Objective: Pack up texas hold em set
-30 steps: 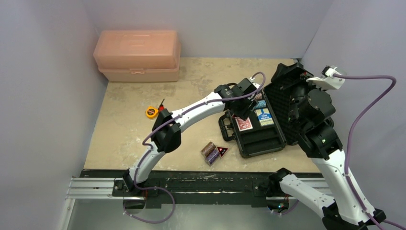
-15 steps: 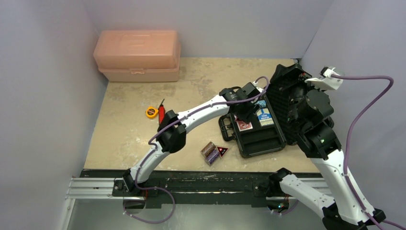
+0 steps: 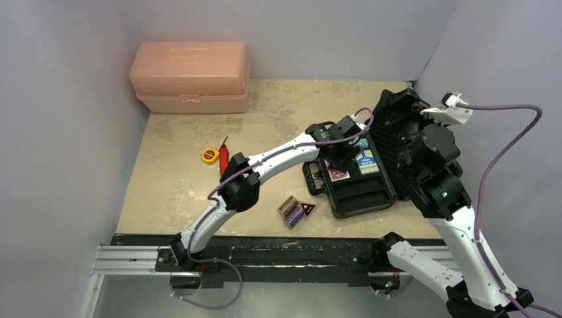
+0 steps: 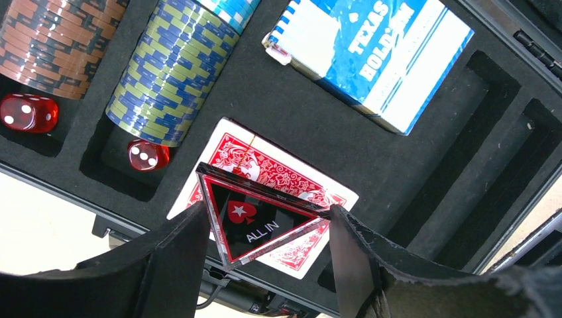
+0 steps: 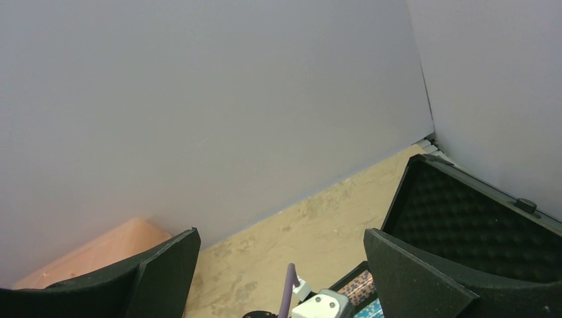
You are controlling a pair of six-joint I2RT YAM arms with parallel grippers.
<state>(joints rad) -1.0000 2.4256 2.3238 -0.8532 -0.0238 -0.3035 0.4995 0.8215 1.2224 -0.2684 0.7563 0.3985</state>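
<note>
Now the left gripper (image 4: 268, 220), half open, pinches a black-and-red triangular token (image 4: 255, 224) over the red card deck (image 4: 265, 159) in the open case (image 3: 358, 192). The right gripper (image 5: 280, 235) is spread wide and empty beside the raised lid (image 5: 477, 225). A second token (image 3: 307, 209) and chips (image 3: 289, 211) lie on the table (image 3: 179, 165).

Triangular token (image 4: 255, 222) above a card deck (image 4: 281, 173) in the case (image 4: 411, 165).

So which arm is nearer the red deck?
Left. The left fingers hold the All In token just above the red deck; the right fingers hang open by the raised lid.
</note>
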